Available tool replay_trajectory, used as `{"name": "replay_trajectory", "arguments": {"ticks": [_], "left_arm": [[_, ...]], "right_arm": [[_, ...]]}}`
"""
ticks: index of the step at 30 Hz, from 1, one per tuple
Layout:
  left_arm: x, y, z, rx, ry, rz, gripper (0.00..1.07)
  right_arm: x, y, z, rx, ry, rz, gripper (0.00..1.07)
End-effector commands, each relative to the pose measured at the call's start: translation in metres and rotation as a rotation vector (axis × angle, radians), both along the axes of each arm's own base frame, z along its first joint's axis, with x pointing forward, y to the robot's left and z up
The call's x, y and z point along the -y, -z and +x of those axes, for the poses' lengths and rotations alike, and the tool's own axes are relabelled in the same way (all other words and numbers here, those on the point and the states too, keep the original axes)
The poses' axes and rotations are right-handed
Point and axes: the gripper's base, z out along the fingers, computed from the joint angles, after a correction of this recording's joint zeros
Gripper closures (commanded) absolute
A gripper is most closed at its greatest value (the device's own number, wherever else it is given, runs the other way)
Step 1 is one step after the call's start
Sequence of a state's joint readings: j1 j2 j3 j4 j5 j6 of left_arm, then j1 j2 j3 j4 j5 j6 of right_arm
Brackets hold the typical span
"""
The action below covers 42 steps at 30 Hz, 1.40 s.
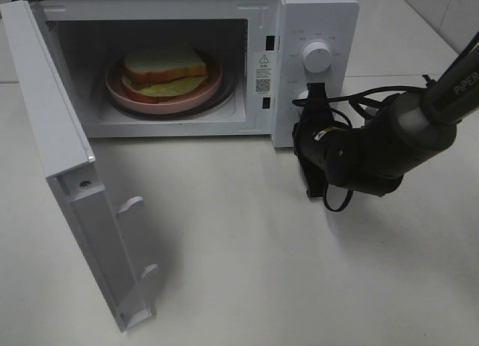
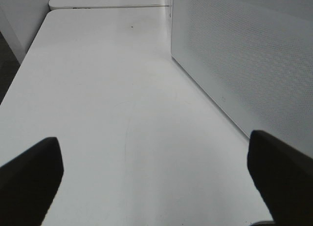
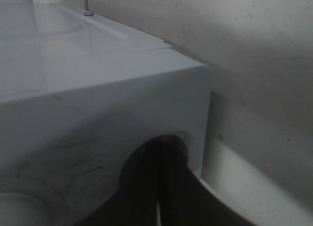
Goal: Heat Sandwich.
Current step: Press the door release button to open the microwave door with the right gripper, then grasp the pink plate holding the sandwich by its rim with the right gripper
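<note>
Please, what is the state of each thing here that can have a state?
Microwave door: wide open.
Sandwich: inside the microwave, lying on the pink plate.
Left gripper: open, holding nothing, above the table.
Right gripper: shut on the lower dial of the control panel.

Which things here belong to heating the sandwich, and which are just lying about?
Belong to the job: sandwich, pink plate under it, microwave, its open door, lower dial.
Not part of it: table, the arm's black cable.
</note>
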<state>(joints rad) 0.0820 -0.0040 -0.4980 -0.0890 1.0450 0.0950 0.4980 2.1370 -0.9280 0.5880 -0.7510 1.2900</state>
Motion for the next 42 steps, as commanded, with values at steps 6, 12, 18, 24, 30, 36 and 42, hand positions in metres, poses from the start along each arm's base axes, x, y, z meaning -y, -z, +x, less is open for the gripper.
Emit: {"name": "replay_trajectory", "arguments": {"ticks": [6, 12, 18, 24, 30, 36, 42], "left_arm": [[0.001, 0.0, -0.003, 0.031, 0.009, -0.005, 0.1], [0.001, 0.0, -0.003, 0.031, 0.009, -0.005, 0.1], [0.001, 0.0, -0.003, 0.031, 0.009, -0.005, 0.1], [0.001, 0.0, -0.003, 0.031, 0.009, -0.005, 0.1], [0.001, 0.0, -0.003, 0.031, 0.009, -0.005, 0.1], [0.001, 0.0, -0.003, 0.031, 0.009, -0.005, 0.1], [0.001, 0.0, -0.003, 0.031, 0.009, -0.005, 0.1]], "right_arm": [[-0.006, -0.03, -0.003, 0.165, -0.053, 0.032, 1.07], [-0.006, -0.027, -0.018, 0.074, -0.089, 0.021, 1.07], [-0.002, -0.028, -0.037, -0.051, -0.172, -0.045, 1.07], [0.004, -0.035, -0.052, -0.094, -0.23, -0.103, 1.07], [0.004, -0.05, -0.062, -0.111, -0.381, -0.22, 1.07], [0.002, -0.07, -0.079, -0.163, -0.611, -0.373, 1.07], [0.007, -0.081, -0.094, -0.226, -0.801, -0.539, 1.07]]}}
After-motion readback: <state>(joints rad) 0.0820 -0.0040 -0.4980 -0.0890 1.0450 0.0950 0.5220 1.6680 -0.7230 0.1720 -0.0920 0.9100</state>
